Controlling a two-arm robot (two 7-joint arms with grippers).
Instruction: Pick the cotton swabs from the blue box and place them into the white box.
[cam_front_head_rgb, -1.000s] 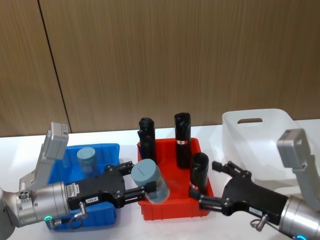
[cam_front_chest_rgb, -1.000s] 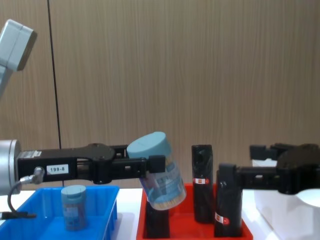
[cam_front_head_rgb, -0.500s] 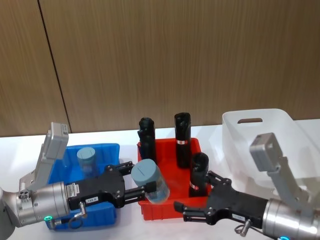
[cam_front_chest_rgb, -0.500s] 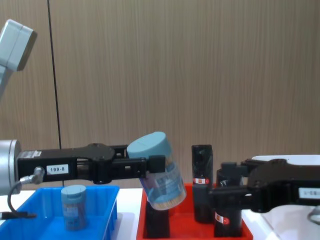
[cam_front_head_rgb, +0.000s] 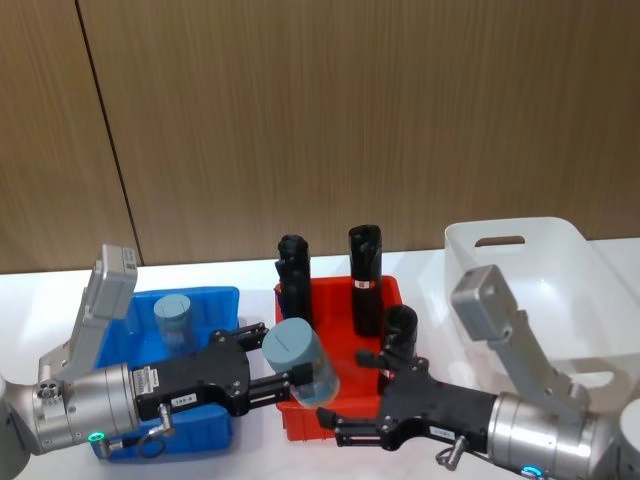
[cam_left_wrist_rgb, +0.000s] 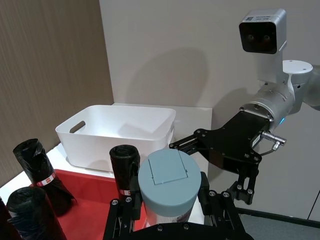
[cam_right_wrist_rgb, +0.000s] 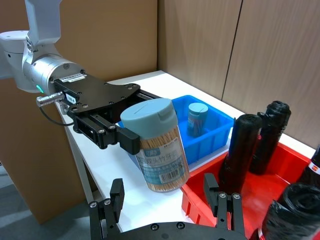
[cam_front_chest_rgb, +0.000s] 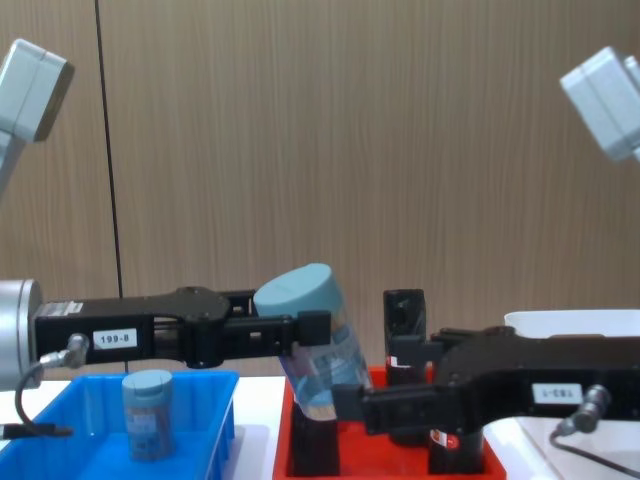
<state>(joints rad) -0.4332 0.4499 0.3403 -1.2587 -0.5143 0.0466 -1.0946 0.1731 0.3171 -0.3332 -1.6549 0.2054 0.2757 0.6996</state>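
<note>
A cotton swab jar (cam_front_head_rgb: 300, 362) with a pale blue-grey lid hangs tilted over the near left corner of the red tray, and my left gripper (cam_front_head_rgb: 297, 379) is shut on it. A second jar (cam_front_head_rgb: 173, 320) stands upright in the blue box (cam_front_head_rgb: 222, 296). My right gripper (cam_front_head_rgb: 350, 392) is open just right of the held jar, and in the right wrist view the jar (cam_right_wrist_rgb: 157, 145) sits right ahead of its spread fingers (cam_right_wrist_rgb: 116, 196). I cannot tell if they touch it. The white box (cam_front_head_rgb: 520, 270) stands at the far right.
A red tray (cam_front_head_rgb: 330, 296) between the two boxes holds four tall black rolls (cam_front_head_rgb: 365, 265) with red-white labels. A wooden wall rises behind the white table.
My right gripper has swung left from beside the white box, across the red tray's front, up to the held jar. The left arm and its jar have stayed still.
</note>
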